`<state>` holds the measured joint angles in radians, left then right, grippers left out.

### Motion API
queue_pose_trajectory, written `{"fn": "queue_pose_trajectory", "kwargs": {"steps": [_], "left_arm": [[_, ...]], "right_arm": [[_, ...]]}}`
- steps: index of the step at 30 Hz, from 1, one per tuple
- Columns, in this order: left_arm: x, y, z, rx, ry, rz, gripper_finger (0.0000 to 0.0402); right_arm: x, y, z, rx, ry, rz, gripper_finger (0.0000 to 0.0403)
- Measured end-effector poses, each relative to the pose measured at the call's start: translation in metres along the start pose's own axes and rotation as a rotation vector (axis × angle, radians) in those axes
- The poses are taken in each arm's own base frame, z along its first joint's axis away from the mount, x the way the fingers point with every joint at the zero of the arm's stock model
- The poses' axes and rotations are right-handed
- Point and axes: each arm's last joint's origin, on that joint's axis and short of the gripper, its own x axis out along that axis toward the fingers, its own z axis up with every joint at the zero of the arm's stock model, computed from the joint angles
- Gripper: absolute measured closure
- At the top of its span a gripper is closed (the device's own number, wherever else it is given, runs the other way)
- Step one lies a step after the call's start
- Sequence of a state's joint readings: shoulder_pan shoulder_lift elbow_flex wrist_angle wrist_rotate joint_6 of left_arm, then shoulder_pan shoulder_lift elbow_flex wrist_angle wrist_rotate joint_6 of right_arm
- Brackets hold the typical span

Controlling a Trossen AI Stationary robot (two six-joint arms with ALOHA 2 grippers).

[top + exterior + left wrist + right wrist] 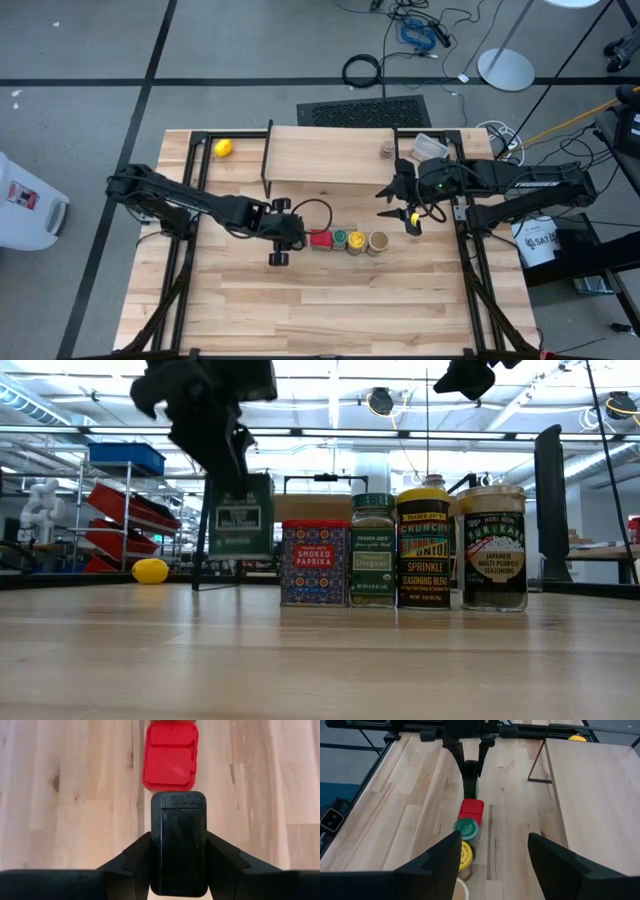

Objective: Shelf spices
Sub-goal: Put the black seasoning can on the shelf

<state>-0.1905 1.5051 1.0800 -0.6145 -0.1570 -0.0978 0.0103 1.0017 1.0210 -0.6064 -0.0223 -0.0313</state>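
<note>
Four spices stand in a row on the table (330,300), close to our low camera: the red square tin (315,563), the green-lidded jar (372,550), the yellow-lidded jar (423,543) and the tan round-topped jar (492,547). They stand side by side, very close together.

Our left gripper (178,845) pinches the dark rectangular box (178,842), lifted off the table just beside the red tin. We can only see the box's top and part of its label.

Behind the row is the shelf (330,155). A tiny brownish jar (387,151) sits near its right end; we cannot read it.

Our right gripper (400,205) hangs in the air near the row's tan end with its fingers spread apart, holding nothing.
</note>
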Motion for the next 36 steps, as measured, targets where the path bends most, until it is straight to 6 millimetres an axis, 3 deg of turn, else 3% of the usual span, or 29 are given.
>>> {"fn": "queue_pose_trajectory", "kwargs": {"steps": [9,17,23,32,36], "left_arm": [[-0.038,0.003,0.029,-0.011,-0.060,-0.005,0.0250],[-0.070,0.006,0.055,-0.023,-0.160,-0.011,0.0250],[-0.080,0.007,0.062,-0.028,-0.196,-0.011,0.0250],[-0.078,0.017,0.063,-0.061,-0.197,0.034,0.0250],[-0.078,0.022,0.063,-0.074,-0.198,0.044,0.0250]], "right_arm": [[0.014,-0.005,0.013,0.017,-0.097,-0.132,0.0188],[0.068,-0.006,0.014,0.008,-0.046,-0.126,0.0188],[0.101,-0.006,0.014,-0.038,-0.058,-0.125,0.0188],[0.105,-0.004,0.020,-0.014,-0.129,-0.048,0.0186],[0.105,-0.004,0.020,-0.007,-0.124,-0.047,0.0155]]}}
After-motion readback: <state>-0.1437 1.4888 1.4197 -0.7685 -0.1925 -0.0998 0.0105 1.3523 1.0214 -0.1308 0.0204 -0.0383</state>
